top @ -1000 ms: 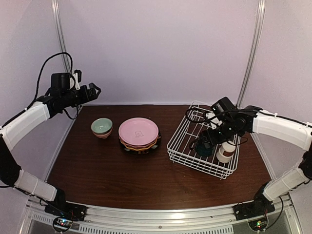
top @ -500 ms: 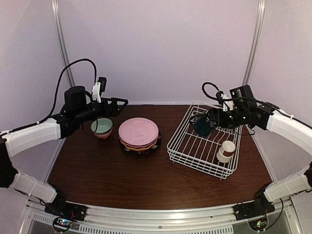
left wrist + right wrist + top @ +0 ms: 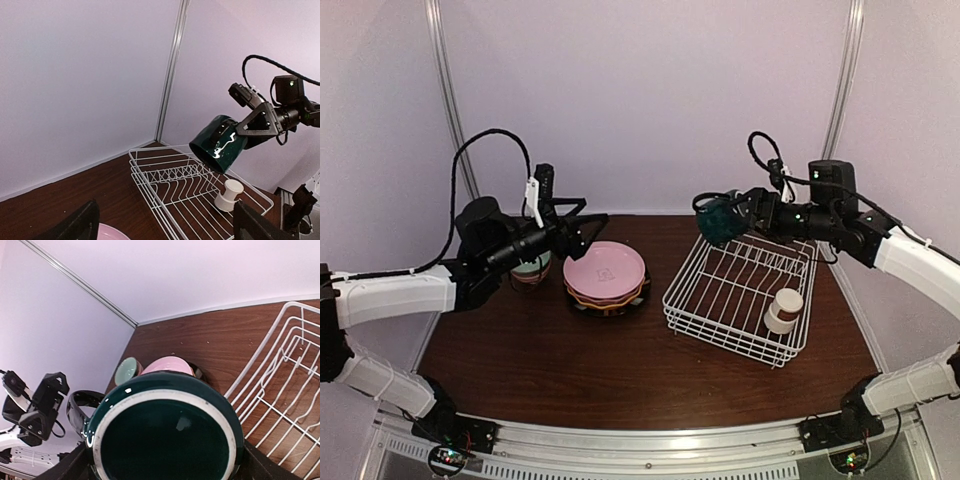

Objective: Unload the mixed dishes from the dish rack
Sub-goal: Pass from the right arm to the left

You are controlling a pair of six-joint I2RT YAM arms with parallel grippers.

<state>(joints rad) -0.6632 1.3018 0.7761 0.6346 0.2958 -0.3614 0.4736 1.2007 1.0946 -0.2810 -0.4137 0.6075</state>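
- R gripper [image 3: 734, 214]: jaws clamped on the dark green glazed mug w/ pale base ring and white splash [image 3: 718, 219]. Mug is held in the air, tilted, base toward the R wrist cam. It hangs above the far-left corner of the white wire dish rack [image 3: 740, 300] and touches no wire.
- L gripper [image 3: 584, 222]: jaws wide apart, nothing betw. them. It hovers over the far edge of the plate stack topped by a round pink plate [image 3: 605, 272].
- Pale green bowl [image 3: 530, 267]: left of the stack, partly hidden by the L arm.
- In rack: small white cup w/ brown band [image 3: 783, 310], near the right side. No other dish seen inside.
- Step in hand (judgement): carrying the mug from rack toward the L gripper for a handover.
- To do it well:
  - Firm grip, since the glazed wall is prob. slippery.
  - Steady the mug before the handover.
  - Choose a clear meeting point betw. rack and plate stack.
  - Hold until the L gripper has the mug, then release.
- Risk: L gripper is coming to take the mug, so bring the arms together with care.
- Mug's handle [image 3: 75, 412]: sticks out sideways, so mind it vs. the plates.
- Writing/brands: none legible. The pink plate's centre has a faint motif, too small to read. The mug's white mark looks like glaze, not lettering.
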